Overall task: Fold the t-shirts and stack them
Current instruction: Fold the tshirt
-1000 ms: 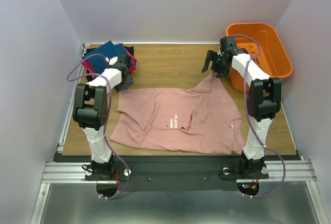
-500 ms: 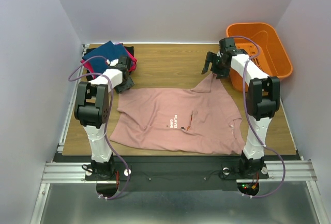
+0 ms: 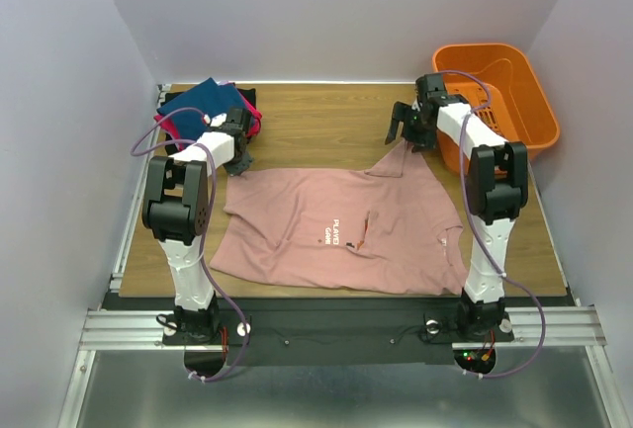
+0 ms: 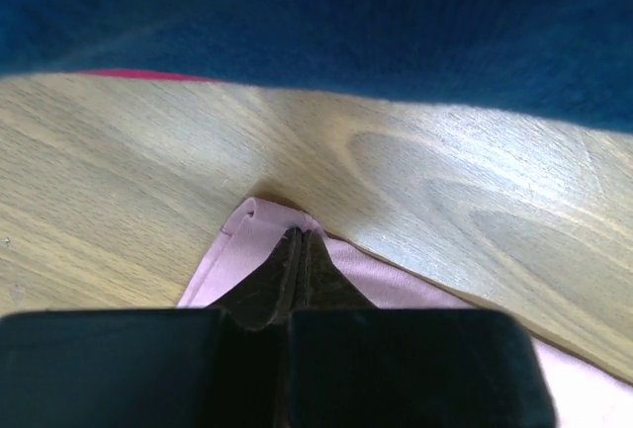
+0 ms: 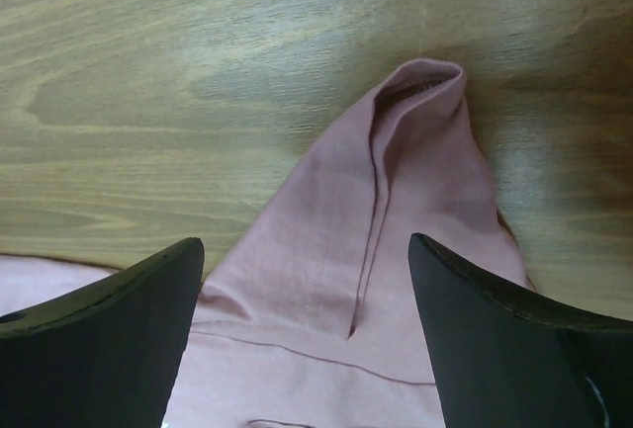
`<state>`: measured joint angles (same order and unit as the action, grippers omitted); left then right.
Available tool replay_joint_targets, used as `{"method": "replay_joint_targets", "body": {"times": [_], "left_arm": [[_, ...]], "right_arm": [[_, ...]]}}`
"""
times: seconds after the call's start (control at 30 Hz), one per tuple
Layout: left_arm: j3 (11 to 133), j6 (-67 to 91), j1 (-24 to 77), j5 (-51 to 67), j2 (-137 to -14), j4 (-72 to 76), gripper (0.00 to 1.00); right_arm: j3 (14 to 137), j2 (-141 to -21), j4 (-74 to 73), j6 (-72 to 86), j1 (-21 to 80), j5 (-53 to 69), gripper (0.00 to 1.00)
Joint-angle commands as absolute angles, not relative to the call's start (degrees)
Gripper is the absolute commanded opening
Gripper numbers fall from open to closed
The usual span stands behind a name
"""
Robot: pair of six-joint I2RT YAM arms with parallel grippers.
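The large dusty-pink t-shirt (image 3: 336,225) lies spread on the wooden table with small white text at its middle. My left gripper (image 3: 240,160) is at the shirt's back left corner. In the left wrist view this gripper (image 4: 300,235) is shut, its tips pinching the pink hem corner (image 4: 229,255). My right gripper (image 3: 406,134) hovers open over the back right sleeve; in the right wrist view the sleeve (image 5: 396,181) lies between the wide-apart fingers (image 5: 305,247), untouched. A folded stack sits at the back left: navy-blue tee (image 3: 203,98) on top, magenta (image 3: 254,122) and black (image 3: 247,95) edges showing.
An orange plastic basket (image 3: 480,48) stands at the back right corner, close behind the right arm. Bare wood (image 3: 316,117) runs between the stack and the basket. White walls enclose the table on three sides.
My left gripper has closed from open onto the pink shirt's back left corner. The right gripper stayed open and shifted slightly over the sleeve.
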<state>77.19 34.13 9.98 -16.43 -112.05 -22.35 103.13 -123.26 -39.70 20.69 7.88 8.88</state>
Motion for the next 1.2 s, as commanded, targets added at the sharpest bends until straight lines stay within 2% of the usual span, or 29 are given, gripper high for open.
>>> {"method": "replay_joint_targets", "body": {"times": [0.0,0.2,0.43,0.73,1.17], "left_arm": [[75.7,34.0,9.6,-16.6,-110.6,-22.2,0.00],[75.0,34.1,9.6,-16.2,-110.2,-22.1,0.00],[74.7,34.5,9.6,-15.8,-109.7,-22.1,0.00],[74.8,34.6,9.6,-15.2,-109.8,-22.0,0.00],[75.1,34.5,9.6,-14.8,-110.0,-21.9,0.00]], "right_arm": [[104.8,-124.5,-38.9,19.7,7.6,8.4,0.89],[104.9,-125.3,-38.8,19.5,7.6,7.6,0.81],[98.1,-119.8,-38.8,19.7,7.6,7.6,0.76],[91.6,-115.2,-38.7,19.2,9.6,7.7,0.58],[92.0,-116.6,-38.6,20.4,10.7,9.1,0.50]]}}
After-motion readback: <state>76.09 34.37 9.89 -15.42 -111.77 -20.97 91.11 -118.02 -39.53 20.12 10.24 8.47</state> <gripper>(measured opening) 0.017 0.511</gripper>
